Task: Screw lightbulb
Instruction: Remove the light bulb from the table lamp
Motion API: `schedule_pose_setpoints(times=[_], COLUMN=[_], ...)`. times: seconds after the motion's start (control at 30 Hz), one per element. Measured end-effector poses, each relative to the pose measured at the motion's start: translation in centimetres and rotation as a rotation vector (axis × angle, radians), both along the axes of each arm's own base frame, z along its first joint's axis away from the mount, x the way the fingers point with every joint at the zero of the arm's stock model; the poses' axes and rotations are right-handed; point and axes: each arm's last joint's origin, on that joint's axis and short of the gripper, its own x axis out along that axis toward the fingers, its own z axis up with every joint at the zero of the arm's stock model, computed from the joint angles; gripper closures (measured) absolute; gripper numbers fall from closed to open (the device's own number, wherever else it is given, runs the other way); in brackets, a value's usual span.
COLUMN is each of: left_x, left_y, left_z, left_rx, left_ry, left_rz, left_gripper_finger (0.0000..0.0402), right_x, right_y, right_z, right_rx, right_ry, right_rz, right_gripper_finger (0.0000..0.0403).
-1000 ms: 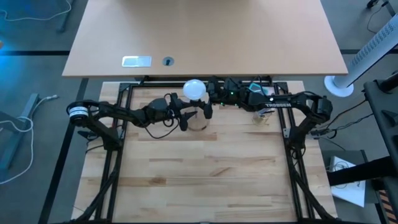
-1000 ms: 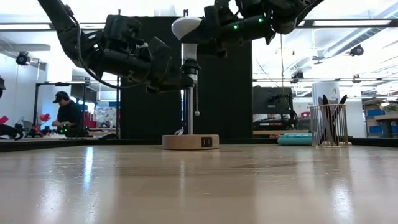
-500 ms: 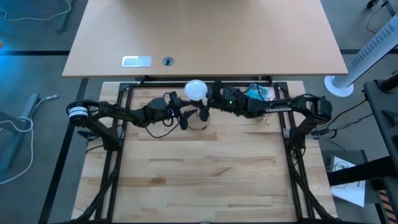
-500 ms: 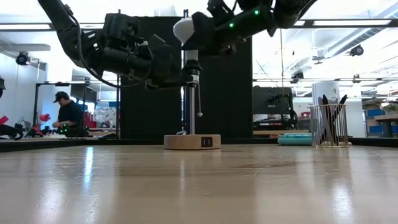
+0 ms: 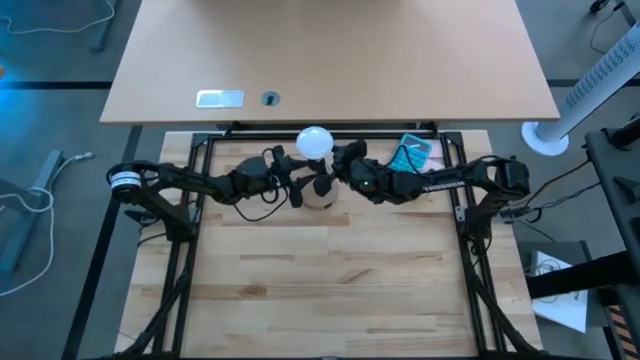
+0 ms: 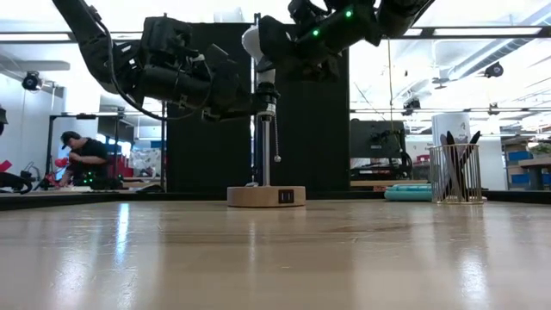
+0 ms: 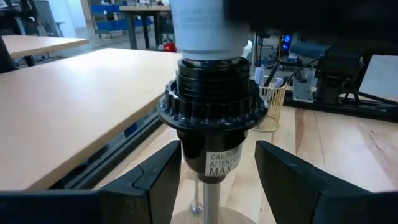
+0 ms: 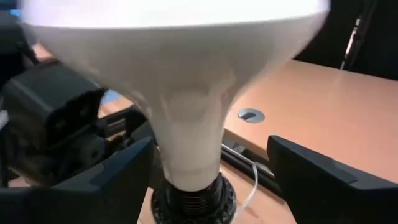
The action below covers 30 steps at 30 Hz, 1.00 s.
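Note:
A lamp stands upright on its round wooden base (image 6: 265,196) near the table's far edge. Its thin pole carries a black socket (image 6: 265,93). The white lightbulb (image 5: 314,142) sits neck-down in the socket (image 7: 214,93). My left gripper (image 7: 217,149) reaches in level from the table's left and is shut on the socket. My right gripper (image 8: 210,146) comes level from the right and is open. Its fingers stand on either side of the lightbulb's neck (image 8: 186,149), with a gap showing on one side. In the low view the right gripper (image 6: 277,45) hides much of the globe. My left gripper pinches the socket's narrow lower body (image 7: 186,160), below the ribbed collar, between its two fingers. The fingers (image 7: 158,180) come in level from the table's left, one on each side. The lamp stays upright with its wooden base on the table.
A pull chain (image 6: 276,142) hangs from the socket beside the pole. A wire mesh cup of pens (image 6: 455,172) and a teal object (image 5: 412,152) stand at the far right. A tan desk (image 5: 330,60) lies beyond the table. A person (image 6: 82,159) works far behind.
My right gripper has barely moved from its place beside the lightbulb. Its wrist turned, and it now straddles the lightbulb's neck. My left gripper and the lamp have kept their place.

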Motion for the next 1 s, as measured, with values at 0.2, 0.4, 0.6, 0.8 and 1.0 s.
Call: schedule_pose_setpoints(times=[0.2,0.4,0.6,0.8,1.0], left_x=[0.3,1.2,1.5,1.5,1.4], left_y=[0.2,0.6,0.7,0.7,0.6], left_z=[-0.4,-1.8,-2.5,-2.5,-2.5], left_rx=[0.026,0.046,0.033,0.027,0.023], left_ry=[-0.014,-0.071,-0.105,-0.093,-0.087], left_rz=[0.003,0.005,0.005,0.006,-0.006], left_gripper_finger=[0.0206,0.0206,0.0215,0.0269,0.0269], right_x=[0.6,1.5,1.6,1.6,1.5], right_y=[-0.2,-0.4,-0.7,-1.4,-1.9], right_z=[-0.3,-0.6,-0.7,-0.7,-0.6], right_rx=[-0.005,-0.018,-0.037,-0.026,-0.027], right_ry=[-0.007,0.015,0.034,0.034,0.051], right_rz=[-0.001,-0.003,-0.012,0.054,0.134], right_gripper_finger=[0.0121,0.0137,0.0171,0.0227,0.0279])
